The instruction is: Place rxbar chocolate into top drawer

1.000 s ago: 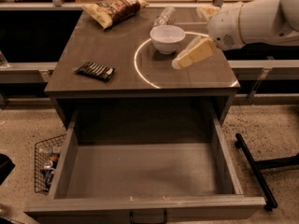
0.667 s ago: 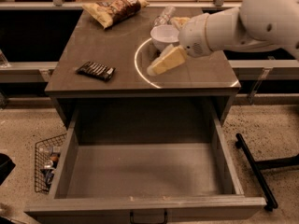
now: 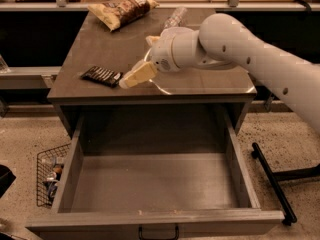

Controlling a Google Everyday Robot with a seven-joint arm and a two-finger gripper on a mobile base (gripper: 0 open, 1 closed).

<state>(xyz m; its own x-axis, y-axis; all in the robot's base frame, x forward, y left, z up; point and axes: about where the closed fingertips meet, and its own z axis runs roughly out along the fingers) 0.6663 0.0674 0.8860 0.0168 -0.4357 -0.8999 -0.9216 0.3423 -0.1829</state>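
Observation:
The rxbar chocolate [image 3: 102, 76], a flat black bar with pale print, lies on the left front part of the grey cabinet top [image 3: 100, 49]. My gripper [image 3: 131, 79] with cream fingers [image 3: 140, 74] reaches in from the right and its tip is right beside the bar's right end, but still held above the cabinet top. The top drawer [image 3: 155, 184] is pulled wide open below, grey, with a bare flat bottom and a small black handle [image 3: 158, 232] on its front panel.
A crinkled yellow-and-brown chip bag [image 3: 122, 8] lies at the back of the top. A clear bottle [image 3: 175, 17] lies behind my arm. A wire basket [image 3: 48, 176] stands on the floor at the left. A black stand leg [image 3: 272, 181] lies on the floor right.
My arm has swung left across the cabinet top, from near the white bowl to the bar's right end. The arm now hides the bowl. The bar and drawer have not moved.

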